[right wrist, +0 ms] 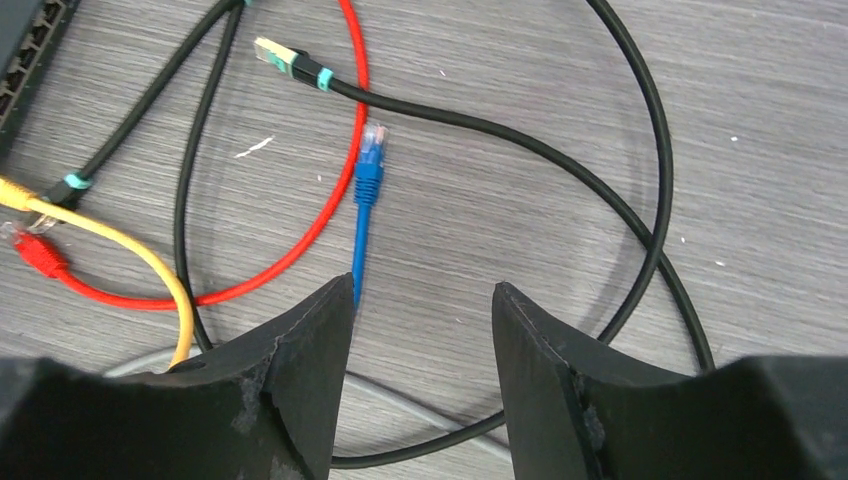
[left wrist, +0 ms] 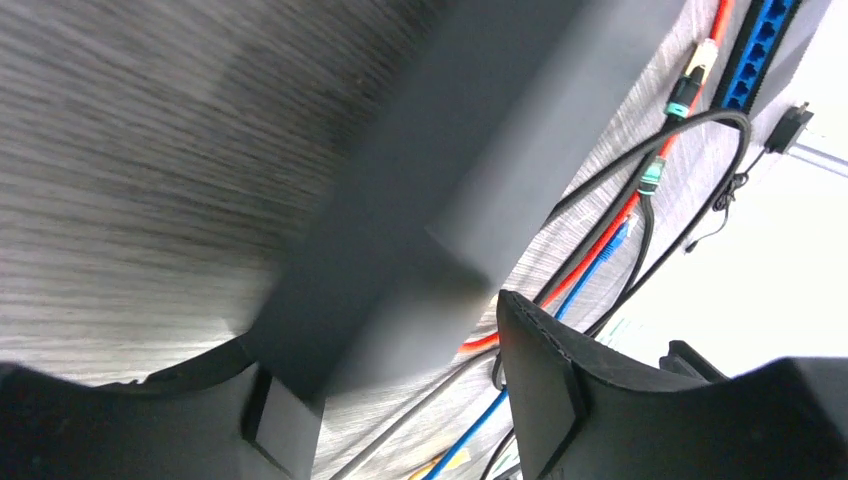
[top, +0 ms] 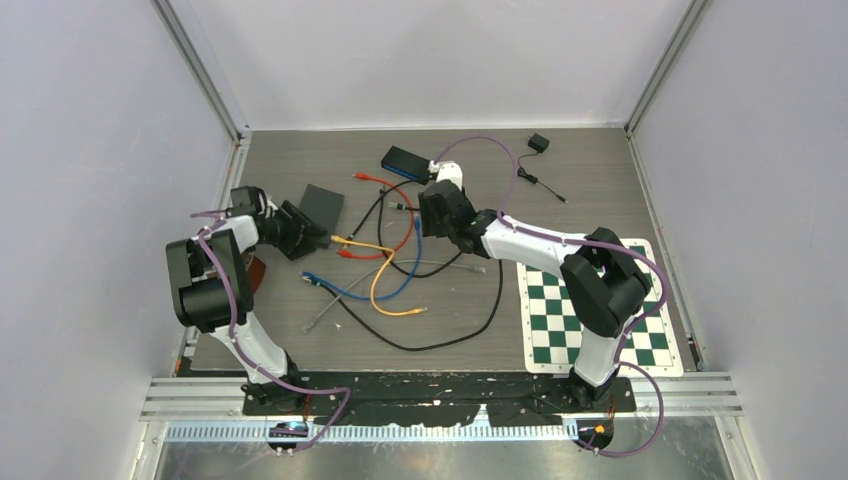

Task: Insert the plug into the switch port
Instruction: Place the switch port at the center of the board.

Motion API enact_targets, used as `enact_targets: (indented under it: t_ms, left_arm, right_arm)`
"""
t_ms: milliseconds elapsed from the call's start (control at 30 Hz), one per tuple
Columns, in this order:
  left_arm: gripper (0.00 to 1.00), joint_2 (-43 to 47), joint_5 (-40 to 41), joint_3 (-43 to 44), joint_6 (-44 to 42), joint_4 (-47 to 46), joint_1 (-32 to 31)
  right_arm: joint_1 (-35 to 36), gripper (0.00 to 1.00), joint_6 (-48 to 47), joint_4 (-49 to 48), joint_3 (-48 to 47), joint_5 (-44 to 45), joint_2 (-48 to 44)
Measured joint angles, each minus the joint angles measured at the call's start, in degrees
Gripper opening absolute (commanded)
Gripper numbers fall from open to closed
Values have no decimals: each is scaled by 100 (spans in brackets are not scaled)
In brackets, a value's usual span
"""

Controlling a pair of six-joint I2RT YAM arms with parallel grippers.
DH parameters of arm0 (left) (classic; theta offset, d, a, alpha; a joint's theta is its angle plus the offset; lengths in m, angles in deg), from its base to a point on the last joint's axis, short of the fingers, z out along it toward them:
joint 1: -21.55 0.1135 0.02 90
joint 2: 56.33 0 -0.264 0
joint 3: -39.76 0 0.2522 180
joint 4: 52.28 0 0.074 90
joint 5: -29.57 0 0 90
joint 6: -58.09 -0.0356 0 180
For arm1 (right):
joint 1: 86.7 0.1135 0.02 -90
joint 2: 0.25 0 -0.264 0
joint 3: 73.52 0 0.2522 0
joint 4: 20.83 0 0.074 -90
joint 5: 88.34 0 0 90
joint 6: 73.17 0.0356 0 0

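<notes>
The blue Ethernet plug (right wrist: 371,160) is lying flat on the wood-grain table (right wrist: 760,150). Its long axis is running straight away from the right gripper (right wrist: 422,290), with the clear tip pointing toward the far side, where the black network switch (top: 405,160) is sitting. The right gripper is hovering just behind the plug with its jaws apart, holding nothing. The left gripper (left wrist: 390,350) is straddling a dark grey box (left wrist: 480,150) with its jaws parted and a gap showing beside one finger.
</notes>
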Motion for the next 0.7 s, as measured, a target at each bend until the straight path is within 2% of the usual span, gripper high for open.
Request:
enact_targets:
  t_ms: [300, 633, 700]
  left_arm:
    - [70, 81, 229, -17, -96, 299, 15]
    - [70, 1032, 258, 46, -289, 776, 15]
    - [79, 1349, 254, 114, -367, 883, 15]
  right_arm:
    - [-7, 62, 0, 341, 7, 0, -26]
    - [79, 54, -879, 72, 144, -1873, -837]
    - [216, 53, -922, -125, 109, -2238, -911]
